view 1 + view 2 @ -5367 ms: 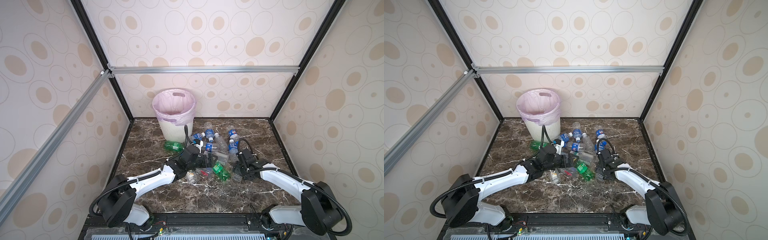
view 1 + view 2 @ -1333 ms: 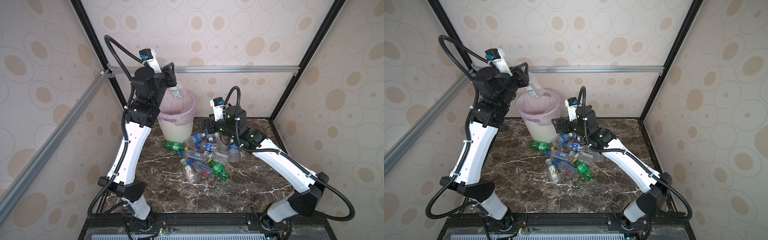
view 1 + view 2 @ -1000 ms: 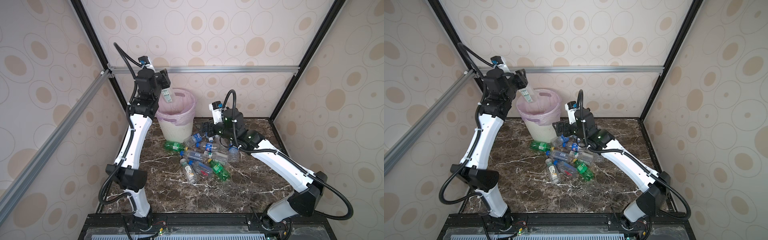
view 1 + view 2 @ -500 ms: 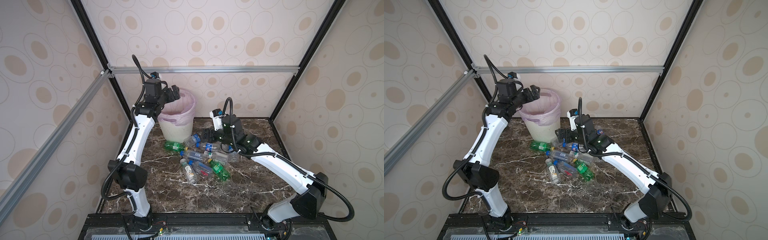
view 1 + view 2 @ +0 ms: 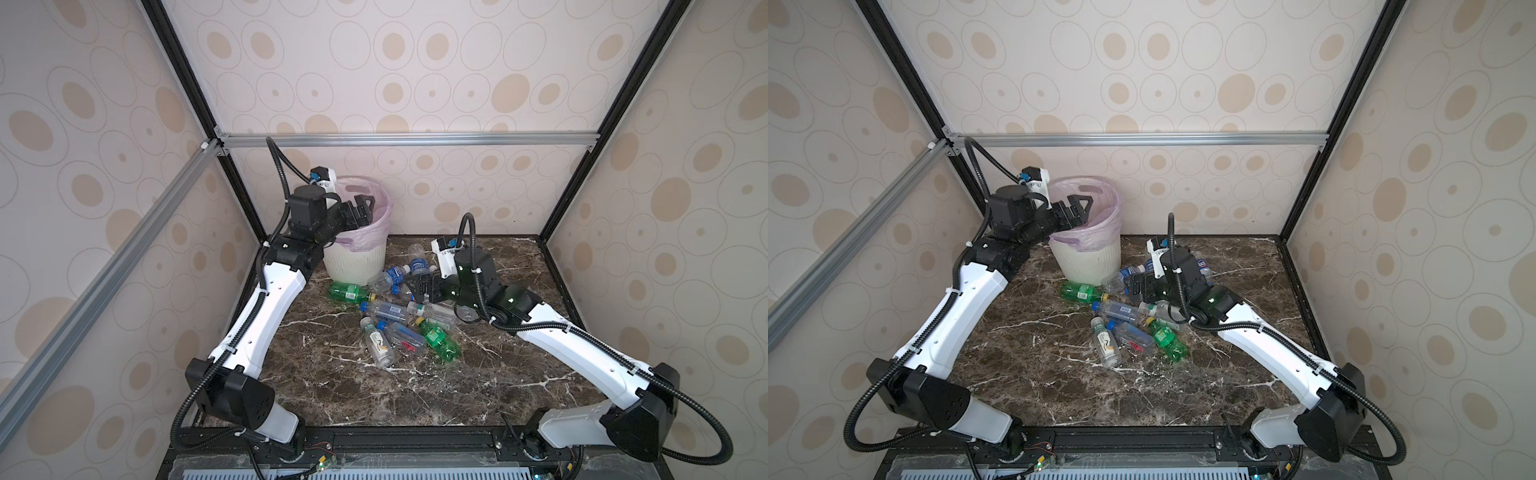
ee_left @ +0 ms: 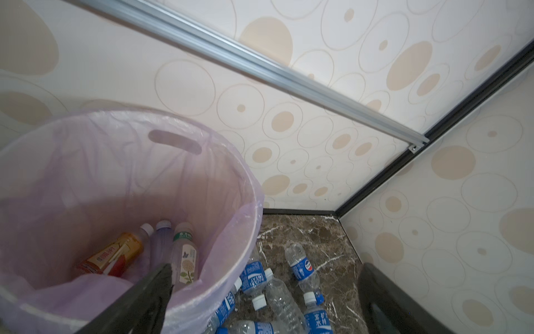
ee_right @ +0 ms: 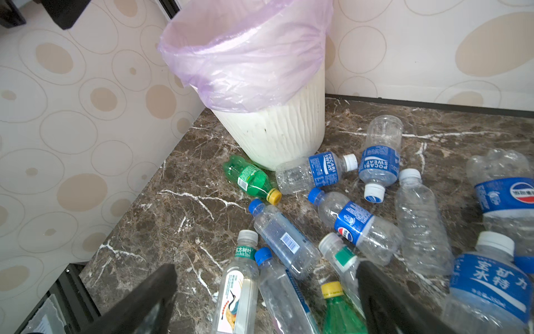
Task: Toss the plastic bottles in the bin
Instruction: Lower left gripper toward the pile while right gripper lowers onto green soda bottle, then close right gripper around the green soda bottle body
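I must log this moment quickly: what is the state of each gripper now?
Left gripper: open, holding nothing, at the rim of the bin.
Right gripper: open, holding nothing, above the plastic bottles.

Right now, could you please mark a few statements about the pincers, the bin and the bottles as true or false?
1. The left pincer is open, up at the mouth of the bin. True.
2. The right pincer holds a bottle. False: it hangs open and empty above the pile.
3. The bin is empty. False: bottles lie inside it.
4. A green bottle lies beside the bin's foot. True.
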{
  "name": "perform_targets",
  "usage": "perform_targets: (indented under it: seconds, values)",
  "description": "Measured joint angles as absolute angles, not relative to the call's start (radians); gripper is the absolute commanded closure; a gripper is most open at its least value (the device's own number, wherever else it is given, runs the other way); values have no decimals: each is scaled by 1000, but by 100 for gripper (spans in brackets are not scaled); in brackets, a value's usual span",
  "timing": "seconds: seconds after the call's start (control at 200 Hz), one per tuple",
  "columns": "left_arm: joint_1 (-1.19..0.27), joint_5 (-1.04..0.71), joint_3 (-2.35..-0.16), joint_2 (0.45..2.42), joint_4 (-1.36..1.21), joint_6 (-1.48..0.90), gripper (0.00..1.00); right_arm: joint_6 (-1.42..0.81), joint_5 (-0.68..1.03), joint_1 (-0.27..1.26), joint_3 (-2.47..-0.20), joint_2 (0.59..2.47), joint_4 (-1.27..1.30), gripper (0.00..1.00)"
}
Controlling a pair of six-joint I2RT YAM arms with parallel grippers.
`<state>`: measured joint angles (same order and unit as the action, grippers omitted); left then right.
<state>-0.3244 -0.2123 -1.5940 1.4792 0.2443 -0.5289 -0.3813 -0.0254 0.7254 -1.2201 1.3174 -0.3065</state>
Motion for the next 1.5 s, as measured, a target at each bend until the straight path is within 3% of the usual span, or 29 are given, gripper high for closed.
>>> perform_targets:
  seconds: [0.4,0.745,1.27,1.501]
  values:
    - [-472,-226,-1213,1250,126,-617,1,-442,-52,725,-959,1258,-427,0]
    - [-570,-232,-981,1179,71,-712,1,-490,-65,725,-831,1238,-513,0]
    - [-598,-261,-754,1130,-36,-844,1,-414,-56,721,-779,1352,-481,1]
    - [-602,-260,-739,1132,-65,-882,1,-365,-28,696,-789,1435,-451,9]
